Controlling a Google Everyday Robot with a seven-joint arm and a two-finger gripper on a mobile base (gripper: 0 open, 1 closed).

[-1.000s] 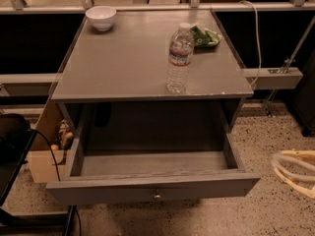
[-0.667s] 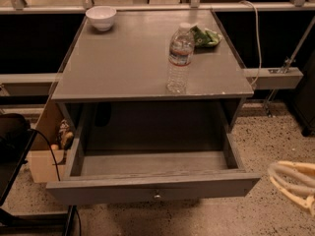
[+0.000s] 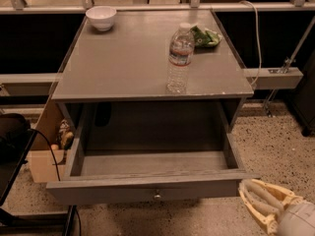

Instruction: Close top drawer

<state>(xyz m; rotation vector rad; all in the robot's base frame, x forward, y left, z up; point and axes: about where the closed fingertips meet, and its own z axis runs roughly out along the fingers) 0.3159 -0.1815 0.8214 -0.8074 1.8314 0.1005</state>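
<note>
Gripper (image 3: 256, 200) at the lower right of our view, cut off by the frame's edge, just beside the front corner of the top drawer (image 3: 147, 193); its fingers are shut; drawer stands pulled out, knob (image 3: 157, 196) centred; grey cabinet top (image 3: 123, 68) carries water bottle (image 3: 179, 58), white bowl (image 3: 101, 17), green packet (image 3: 205, 36); speckled floor (image 3: 275, 141); cardboard box (image 3: 44, 156) half hidden at left.

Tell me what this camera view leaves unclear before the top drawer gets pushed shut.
- Gripper, bottom right, beside the drawer's right end: cut off by the frame corner.
- Top drawer: its back lies in shadow under the tabletop.
- Anything below it: hidden by the pulled-out front.
- Green packet: partly behind the water bottle; what it is cannot be told.
</note>
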